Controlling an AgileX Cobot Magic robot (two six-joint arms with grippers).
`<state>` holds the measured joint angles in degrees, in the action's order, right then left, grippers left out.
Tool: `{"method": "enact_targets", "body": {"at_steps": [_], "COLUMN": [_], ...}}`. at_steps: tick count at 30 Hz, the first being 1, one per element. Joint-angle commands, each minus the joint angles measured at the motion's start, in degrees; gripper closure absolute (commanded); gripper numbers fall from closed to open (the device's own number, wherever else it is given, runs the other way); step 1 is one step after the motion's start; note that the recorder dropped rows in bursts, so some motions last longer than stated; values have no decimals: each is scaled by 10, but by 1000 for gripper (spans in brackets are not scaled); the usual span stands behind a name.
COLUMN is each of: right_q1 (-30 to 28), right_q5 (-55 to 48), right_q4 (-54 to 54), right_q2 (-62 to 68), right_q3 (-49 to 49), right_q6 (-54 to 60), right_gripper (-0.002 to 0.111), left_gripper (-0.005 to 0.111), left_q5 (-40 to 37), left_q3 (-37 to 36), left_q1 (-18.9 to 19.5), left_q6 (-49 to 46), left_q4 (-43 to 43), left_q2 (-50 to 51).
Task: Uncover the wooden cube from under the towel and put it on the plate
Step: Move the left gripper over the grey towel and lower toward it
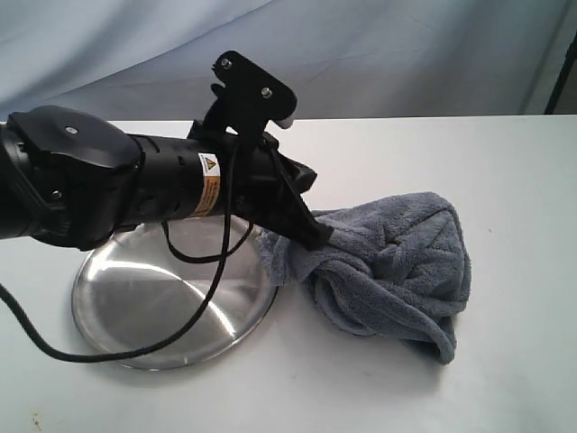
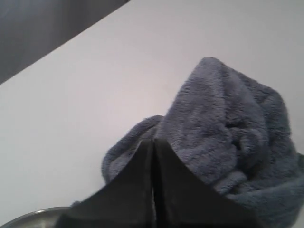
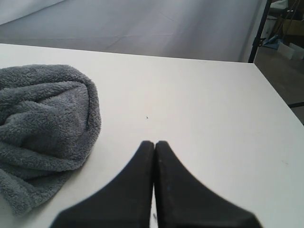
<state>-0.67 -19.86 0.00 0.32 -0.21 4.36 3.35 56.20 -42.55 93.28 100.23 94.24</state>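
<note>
A fluffy grey-blue towel (image 1: 397,266) lies bunched in thick folds at three o'clock from a shiny, round steel plate (image 1: 135,307), its edge meeting the rim.

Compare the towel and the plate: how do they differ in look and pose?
The towel is grey-blue, fluffy and matte; the plate is shiny, reflective steel. The towel sits bunched in a thick-folded heap; the plate lies flat and round. The shut left gripper touches neither the towel nor the plate. Both rest on the white table, side by side.
</note>
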Motion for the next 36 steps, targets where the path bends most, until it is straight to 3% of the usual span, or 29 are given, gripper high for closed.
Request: {"method": "enact_targets", "body": {"at_steps": [1, 10, 26, 29, 33, 36], "right_q1": [2, 2, 2, 2, 2, 2], "right_q5": [2, 2, 2, 2, 2, 2], "right_q4": [-4, -4, -4, -4, -4, -4], "right_q2": [-3, -3, -3, -3, -3, -3], "right_q3": [2, 2, 2, 2, 2, 2], "right_q6": [-1, -1, -1, -1, -1, -1], "right_gripper": [108, 108, 108, 108, 108, 108], "left_gripper": [107, 107, 107, 107, 107, 107], "left_q5": [70, 5, 13, 11, -34, -89], "left_q3": [4, 4, 4, 4, 4, 4], "left_q1": [-3, -3, -3, -3, -21, -37], "left_q6": [8, 7, -19, -220, -681, -1012], "left_q4": [-3, -3, -7, -240, -632, -865], "left_q2": [1, 1, 1, 1, 1, 1]}}
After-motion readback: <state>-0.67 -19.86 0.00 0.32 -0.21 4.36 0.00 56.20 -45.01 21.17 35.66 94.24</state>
